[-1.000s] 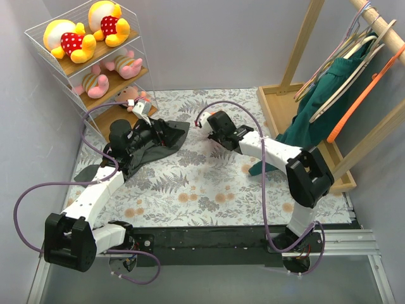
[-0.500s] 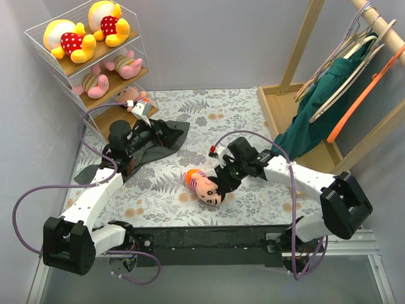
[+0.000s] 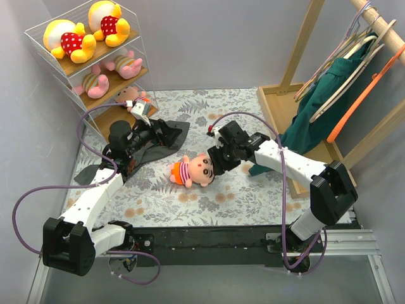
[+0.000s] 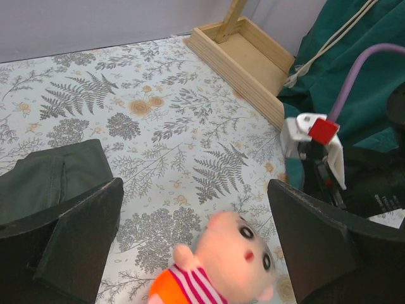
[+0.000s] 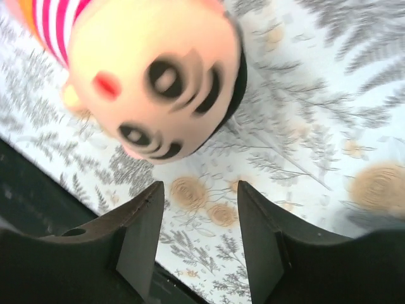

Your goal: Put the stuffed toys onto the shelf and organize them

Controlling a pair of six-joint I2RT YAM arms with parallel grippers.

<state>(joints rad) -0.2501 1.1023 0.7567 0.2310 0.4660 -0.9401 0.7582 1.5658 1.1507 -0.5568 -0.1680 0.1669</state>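
Observation:
A peach-orange doll point(image 3: 192, 171) in pink stripes lies on the floral cloth mid-table. My right gripper point(image 3: 217, 163) is open and empty just right of its head; in the right wrist view point(image 5: 197, 212) the doll's face point(image 5: 158, 76) lies just beyond the fingertips. My left gripper point(image 3: 155, 131) is open and empty left of the doll, over a dark grey cloth point(image 3: 161, 144); in the left wrist view point(image 4: 195, 196) the doll point(image 4: 218, 269) lies between and below the fingers. The white wire shelf point(image 3: 140, 44) at far left holds two yellow bears point(image 3: 69, 39), two pink pigs point(image 3: 95, 83) and one peach doll point(image 3: 131, 95).
A wooden clothes rack point(image 3: 297, 120) with hangers and a green garment point(image 3: 329, 101) stands on the right. The dark grey cloth point(image 4: 44, 183) lies crumpled by the shelf's foot. The grey walls close in at left and back.
The doll was mostly hidden behind my right gripper a second ago, then lay near the front middle, and now lies further left and back. My right gripper moved with it. The left arm barely moved.

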